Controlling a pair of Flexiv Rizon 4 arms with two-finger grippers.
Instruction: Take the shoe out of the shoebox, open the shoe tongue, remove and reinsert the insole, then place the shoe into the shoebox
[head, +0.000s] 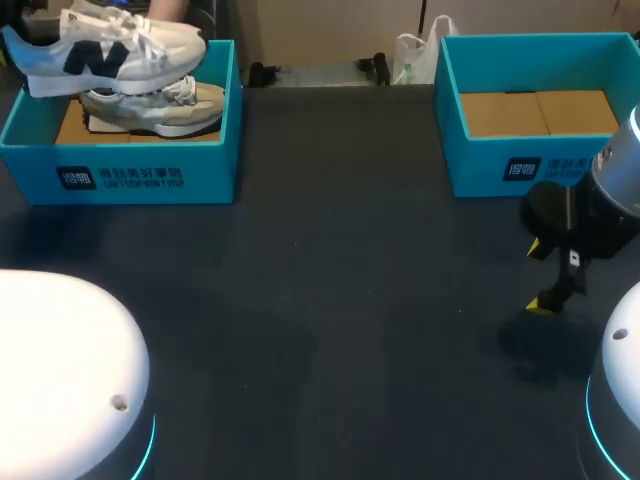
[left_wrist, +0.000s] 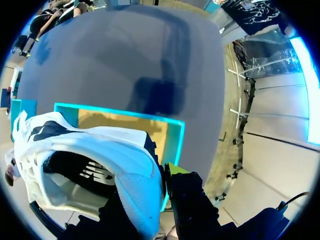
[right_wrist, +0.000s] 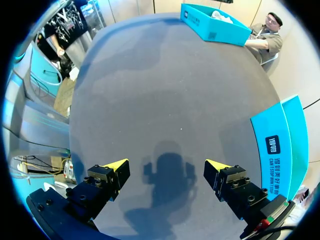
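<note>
Although the dark counter (head: 330, 300) fills most of the head view, the action sits at its far left corner. Two teal boxes stand on the far side: the left shoebox (head: 150, 175) and, well apart from it, the right shoebox (head: 500, 170), which shows only its cardboard floor. A second shoe (head: 160, 112) lies inside the left shoebox.

The shoe (head: 110, 50), white with a dark side mark, is raised above the left shoebox and overhangs its left wall. Its long axis runs left to right. Its open collar faces the left wrist camera, so the heel appears to be the gripped end.

The left tool (left_wrist: 150, 192) is clamped on the heel wall. One yellow tip shows just outside the heel and the other finger is hidden behind the upper. This tool cannot be made out in the head view.

The right tool (head: 541, 276) hangs over the counter at the right, just in front of the right shoebox. Its fingers stand wide apart, holding and touching nothing.

Judged from this layout, the lift-out step is under way. The left arm is much the nearer arm, since the shoe lies far and to the left of the right tool. The coming move probably calls for carrying the shoe nearer and rightward onto open counter, where both tools can reach the tongue.
</note>
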